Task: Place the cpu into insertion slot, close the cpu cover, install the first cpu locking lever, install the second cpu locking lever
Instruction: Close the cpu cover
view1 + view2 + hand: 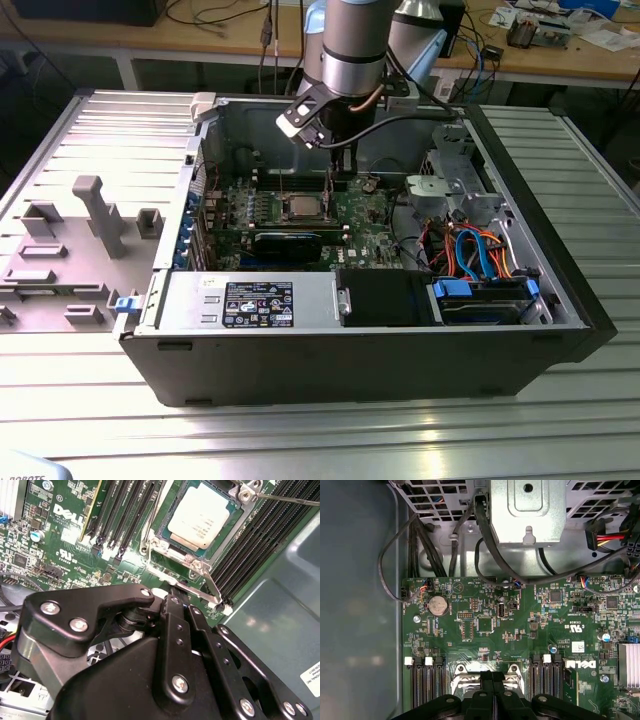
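An open black computer case [350,370] lies on its side on a ribbed, silvery metal table [300,430], with a grey moulded fixture tray [60,260] just beside it at the exterior view's left. Inside the case are a green circuit board [485,610], a perforated grey metal drive cage [527,510], and a bundle of orange and blue cables [480,250]. A smooth grey robot arm [345,50] reaches down into the case. The cpu [200,517], a flat square chip with a dull silver-grey top and rounded corners, sits in the insertion slot [172,542], a dark-edged square socket between rows of long, narrow black memory slots [125,510]. The cpu cover [175,556], a thin bright metal frame, appears to lie flat around the chip. A slim metal locking lever [202,591] runs along the socket edge nearest the gripper [180,602]. The gripper is matte black with bolted linkages, its two fingers are pressed together with nothing between them, and whether they touch the lever cannot be told. A round silver coin battery [438,605] sits elsewhere on the board.
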